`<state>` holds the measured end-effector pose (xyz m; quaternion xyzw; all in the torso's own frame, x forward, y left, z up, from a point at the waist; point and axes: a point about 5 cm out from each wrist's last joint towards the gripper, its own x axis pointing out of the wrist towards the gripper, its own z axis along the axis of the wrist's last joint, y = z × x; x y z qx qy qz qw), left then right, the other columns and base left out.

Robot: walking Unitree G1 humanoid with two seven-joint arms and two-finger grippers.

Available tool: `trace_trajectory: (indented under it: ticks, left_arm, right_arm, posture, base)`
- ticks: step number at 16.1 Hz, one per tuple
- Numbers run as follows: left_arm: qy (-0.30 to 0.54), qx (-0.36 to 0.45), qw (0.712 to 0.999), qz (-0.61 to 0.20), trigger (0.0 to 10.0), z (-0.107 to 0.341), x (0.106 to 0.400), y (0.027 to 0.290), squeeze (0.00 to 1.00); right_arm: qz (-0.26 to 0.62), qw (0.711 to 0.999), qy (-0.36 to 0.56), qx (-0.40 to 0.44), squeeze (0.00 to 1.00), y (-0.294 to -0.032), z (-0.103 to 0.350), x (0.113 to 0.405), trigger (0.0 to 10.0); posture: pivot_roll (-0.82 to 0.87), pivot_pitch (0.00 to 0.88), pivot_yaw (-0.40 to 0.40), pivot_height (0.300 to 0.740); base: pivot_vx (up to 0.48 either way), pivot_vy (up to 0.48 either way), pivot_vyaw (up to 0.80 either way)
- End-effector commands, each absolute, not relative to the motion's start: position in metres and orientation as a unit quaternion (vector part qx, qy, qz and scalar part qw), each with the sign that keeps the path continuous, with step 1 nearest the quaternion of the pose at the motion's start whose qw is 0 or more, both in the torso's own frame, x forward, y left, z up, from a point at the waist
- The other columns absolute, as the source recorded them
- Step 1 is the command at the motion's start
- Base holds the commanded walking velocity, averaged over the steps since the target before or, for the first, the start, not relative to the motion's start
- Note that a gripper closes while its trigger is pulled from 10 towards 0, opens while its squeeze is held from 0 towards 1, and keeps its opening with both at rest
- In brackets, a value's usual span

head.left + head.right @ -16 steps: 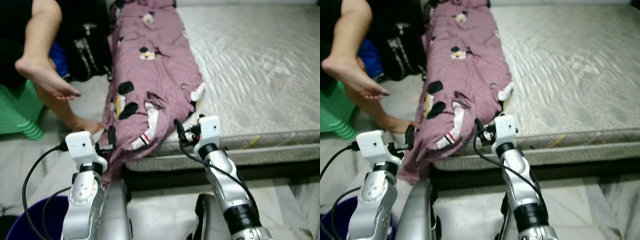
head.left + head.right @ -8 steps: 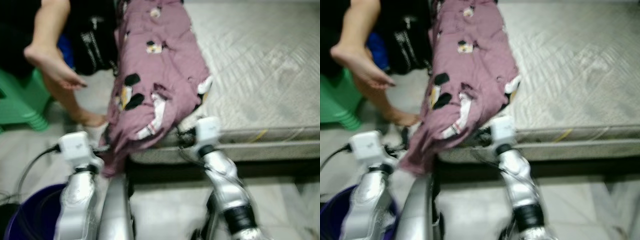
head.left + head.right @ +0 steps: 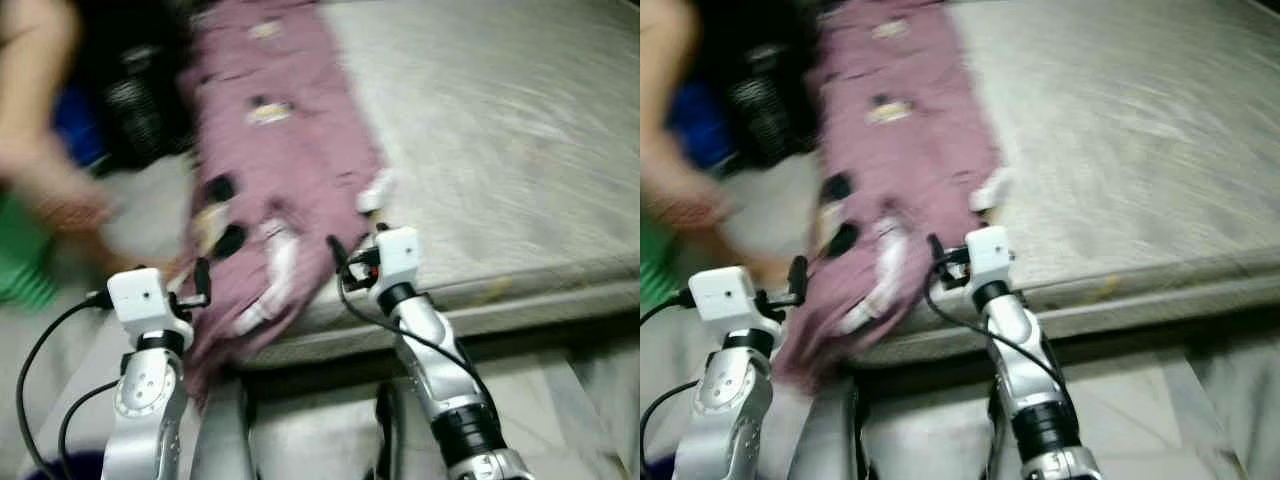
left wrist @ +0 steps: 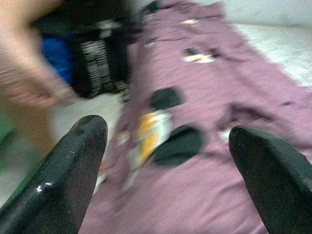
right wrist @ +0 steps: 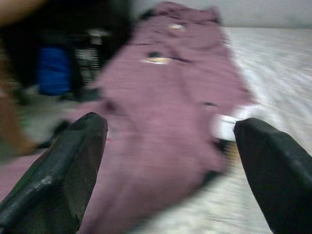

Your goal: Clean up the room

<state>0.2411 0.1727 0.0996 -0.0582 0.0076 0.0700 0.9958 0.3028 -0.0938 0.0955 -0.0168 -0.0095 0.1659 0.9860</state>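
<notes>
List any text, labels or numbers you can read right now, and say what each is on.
None can be read.
Black bag: white markings that may be lettering, too blurred to read.
Purple blanket on the mattress: black, white and yellow printed patches, pictures as far as can be told, no legible words.
Left gripper and right gripper, jaws open: no labels visible.

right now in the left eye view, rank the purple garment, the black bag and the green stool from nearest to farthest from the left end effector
From the left end effector:
1. Purple garment, right beside it, draped over the mattress edge.
2. Green stool, on the floor off to the robot's left.
3. Black bag, farther ahead on the floor, beside the garment.
</notes>
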Motion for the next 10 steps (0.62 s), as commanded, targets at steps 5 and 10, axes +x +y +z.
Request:
trace_trajectory:
  ticks: [5, 10]
  left_arm:
    - [0.021, -0.075, 0.996, 0.053, 10.0, 0.097, 0.241, 0.158, 0.00]
    - [0.021, -0.072, 0.996, 0.055, 10.0, 0.100, 0.241, 0.161, 0.00]
  right_arm:
    - [0.149, 0.988, 0.005, -0.035, 0.00, -0.112, 0.089, 0.306, 10.0]
    - [0.184, 0.980, 0.039, -0.058, 0.00, -0.111, 0.083, 0.318, 10.0]
  posture:
    - [0.03, 0.070, 0.017, 0.540]
    - [0.05, 0.076, 0.019, 0.540]
  base:
    - [0.000, 0.000, 0.14]
    - [0.000, 0.000, 0.48]
